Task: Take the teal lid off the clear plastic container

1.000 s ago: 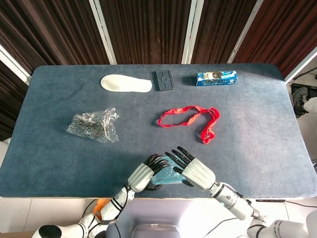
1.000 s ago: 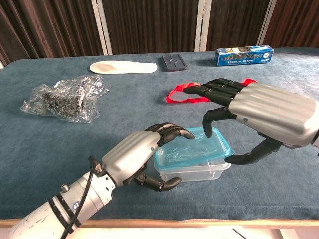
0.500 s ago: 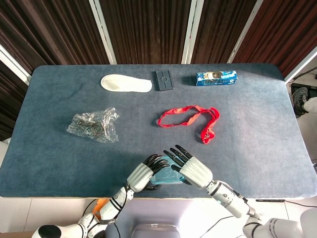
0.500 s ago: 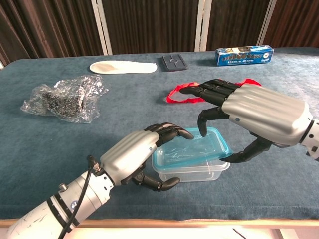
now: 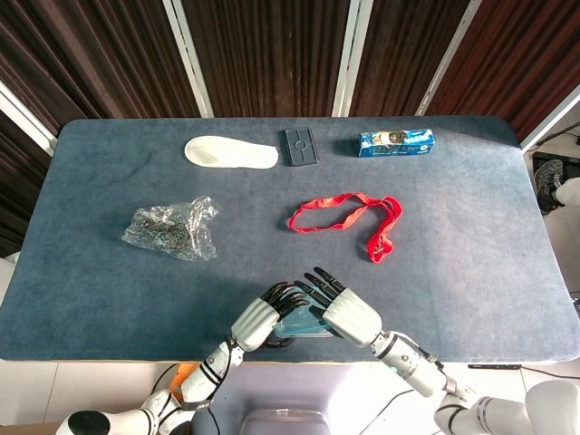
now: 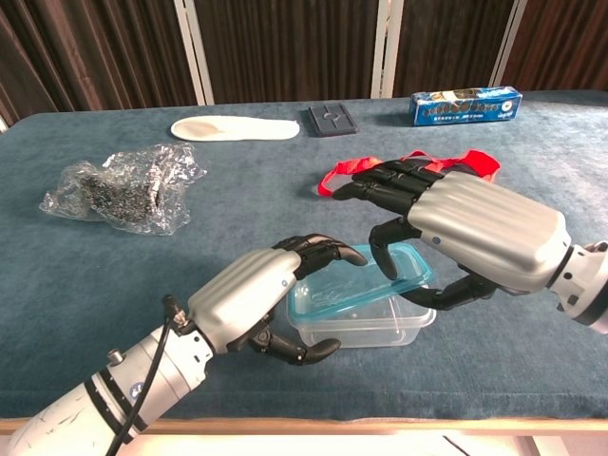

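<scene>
The clear plastic container (image 6: 380, 325) stands near the table's front edge. My left hand (image 6: 255, 302) grips its left end, fingers curled over the rim and thumb against the front wall. The teal lid (image 6: 347, 291) lies tilted on top, its right side raised off the rim. My right hand (image 6: 475, 233) holds that side, fingers over the lid and thumb under its edge. In the head view, the left hand (image 5: 258, 321) and right hand (image 5: 350, 314) cover most of the lid (image 5: 299, 326).
A red strap (image 5: 344, 216) lies just beyond the hands. A crumpled clear bag (image 5: 172, 228) sits to the left. Along the far edge lie a white insole (image 5: 230, 152), a dark flat plate (image 5: 299, 146) and a blue box (image 5: 395, 142).
My right hand has moved left and closed on the lid's right side. The lid now sits tilted with that side lifted. The left hand has kept its hold.
</scene>
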Available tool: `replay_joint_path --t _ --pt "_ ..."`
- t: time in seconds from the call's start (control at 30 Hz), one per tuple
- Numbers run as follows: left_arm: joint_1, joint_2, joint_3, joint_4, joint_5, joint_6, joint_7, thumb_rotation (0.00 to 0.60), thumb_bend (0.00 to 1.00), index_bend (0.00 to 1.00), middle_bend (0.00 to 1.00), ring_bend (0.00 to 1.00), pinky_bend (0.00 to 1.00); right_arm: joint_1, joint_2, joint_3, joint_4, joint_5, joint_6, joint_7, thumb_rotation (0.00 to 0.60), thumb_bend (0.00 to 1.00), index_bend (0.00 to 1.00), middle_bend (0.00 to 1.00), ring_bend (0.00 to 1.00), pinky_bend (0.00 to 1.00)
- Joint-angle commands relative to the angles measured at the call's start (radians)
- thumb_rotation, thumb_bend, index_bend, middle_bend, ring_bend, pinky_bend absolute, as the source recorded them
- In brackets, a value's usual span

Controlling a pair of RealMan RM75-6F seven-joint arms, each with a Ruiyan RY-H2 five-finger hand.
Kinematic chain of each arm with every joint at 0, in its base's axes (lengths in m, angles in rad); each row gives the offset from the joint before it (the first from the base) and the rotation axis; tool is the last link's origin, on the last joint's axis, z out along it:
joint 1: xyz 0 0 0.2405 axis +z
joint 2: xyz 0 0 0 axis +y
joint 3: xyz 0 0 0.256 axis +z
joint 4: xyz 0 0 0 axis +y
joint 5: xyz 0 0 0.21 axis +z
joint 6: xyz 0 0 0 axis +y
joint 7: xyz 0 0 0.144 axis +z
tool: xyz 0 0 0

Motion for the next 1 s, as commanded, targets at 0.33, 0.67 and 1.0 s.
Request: replay_joint_path --t 0.33,0.67,1.0 --pt "0.005 0.011 0.01 -0.017 0.005 0.0 0.009 0.6 0.39 0.16 0.4 0.22 0.28 -0.003 -0.012 0.0 0.02 0.006 0.025 0.019 0.6 0.58 0.78 0.24 0.01 0.0" --pt "-0.003 0.011 0.004 -0.003 0.027 0.034 0.068 0.6 0.33 0.0 0.0 0.0 0.0 0.001 -0.002 0.006 -0.003 0.001 0.049 0.004 0.6 0.59 0.79 0.24 0.02 0.0" --pt "-0.008 0.044 -0.03 -0.047 0.014 0.063 0.09 0.6 0.29 0.0 0.0 0.0 0.0 0.004 0.008 0.018 -0.019 0.006 0.064 -0.002 0.6 0.59 0.79 0.24 0.02 0.0"
